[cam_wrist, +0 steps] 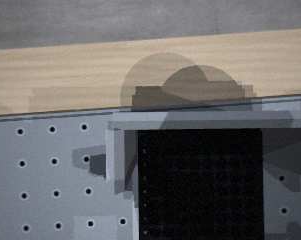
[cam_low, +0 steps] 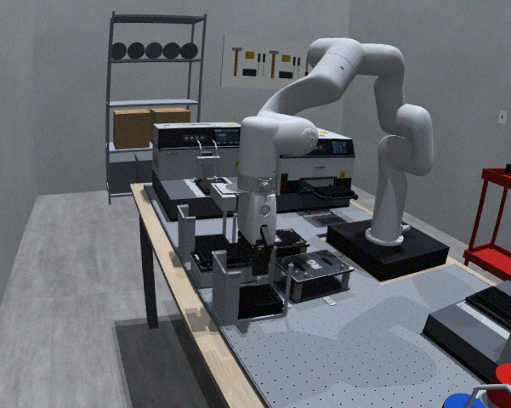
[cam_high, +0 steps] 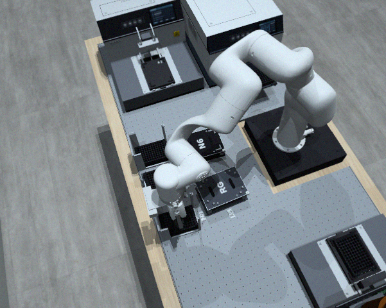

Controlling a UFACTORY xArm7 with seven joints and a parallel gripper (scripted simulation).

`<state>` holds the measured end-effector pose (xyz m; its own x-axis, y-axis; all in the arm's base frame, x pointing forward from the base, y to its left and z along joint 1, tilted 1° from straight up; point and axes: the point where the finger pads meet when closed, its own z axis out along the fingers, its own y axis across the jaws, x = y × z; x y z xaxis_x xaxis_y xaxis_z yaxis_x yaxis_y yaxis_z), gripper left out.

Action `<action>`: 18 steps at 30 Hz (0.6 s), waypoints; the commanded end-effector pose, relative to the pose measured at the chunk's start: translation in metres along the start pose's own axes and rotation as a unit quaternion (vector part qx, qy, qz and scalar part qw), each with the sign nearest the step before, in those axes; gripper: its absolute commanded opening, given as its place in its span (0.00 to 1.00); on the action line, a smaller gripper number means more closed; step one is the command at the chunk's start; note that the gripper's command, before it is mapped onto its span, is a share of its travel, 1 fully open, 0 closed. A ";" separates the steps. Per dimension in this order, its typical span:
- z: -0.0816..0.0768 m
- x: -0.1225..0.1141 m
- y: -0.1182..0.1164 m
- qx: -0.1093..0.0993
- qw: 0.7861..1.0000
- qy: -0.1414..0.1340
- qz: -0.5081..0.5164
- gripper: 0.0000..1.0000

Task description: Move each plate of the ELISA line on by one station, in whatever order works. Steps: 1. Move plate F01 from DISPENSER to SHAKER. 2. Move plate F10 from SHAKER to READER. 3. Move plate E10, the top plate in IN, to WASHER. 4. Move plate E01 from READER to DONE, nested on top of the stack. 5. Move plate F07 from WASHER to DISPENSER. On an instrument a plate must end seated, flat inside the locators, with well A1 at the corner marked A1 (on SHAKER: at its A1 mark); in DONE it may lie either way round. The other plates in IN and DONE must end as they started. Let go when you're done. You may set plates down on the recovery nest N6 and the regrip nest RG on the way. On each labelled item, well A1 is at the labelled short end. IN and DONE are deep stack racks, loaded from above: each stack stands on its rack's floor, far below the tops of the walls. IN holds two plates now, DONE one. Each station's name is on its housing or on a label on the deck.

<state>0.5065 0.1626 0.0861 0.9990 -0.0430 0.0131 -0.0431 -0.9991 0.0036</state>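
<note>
My gripper [cam_high: 178, 215] [cam_low: 264, 259] is open and empty. It points straight down between the walls of the front stack rack [cam_high: 162, 231] [cam_low: 225, 285] at the deck's left edge. A black well plate [cam_high: 191, 225] [cam_low: 259, 303] [cam_wrist: 200, 185] lies in that rack, below the fingers and apart from them. The fingers do not show in the wrist view; a pale rack wall [cam_wrist: 121, 155] frames the plate there. Other black plates sit on the back-left instrument [cam_high: 158, 73], on the back-right instrument's tray [cam_high: 265, 78] [cam_low: 330, 190] and on the front-right instrument [cam_high: 353, 255].
A second rack with a plate [cam_high: 151, 152] [cam_low: 209, 250] stands behind the front one. Nest N6 [cam_high: 206, 142] and nest RG [cam_high: 223, 187] [cam_low: 316, 265] lie just right of the gripper. The arm's black base [cam_high: 295, 149] is further right. The wooden table edge [cam_wrist: 140, 75] runs close by.
</note>
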 end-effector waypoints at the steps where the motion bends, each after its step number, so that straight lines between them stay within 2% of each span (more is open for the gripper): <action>1: 0.002 0.002 -0.001 0.001 1.000 0.003 0.000 1.00; 18: 0.022 0.002 -0.001 0.001 1.000 0.003 0.000 1.00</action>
<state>0.5068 0.1625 0.0648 0.9990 -0.0430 0.0131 -0.0431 -0.9991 0.0036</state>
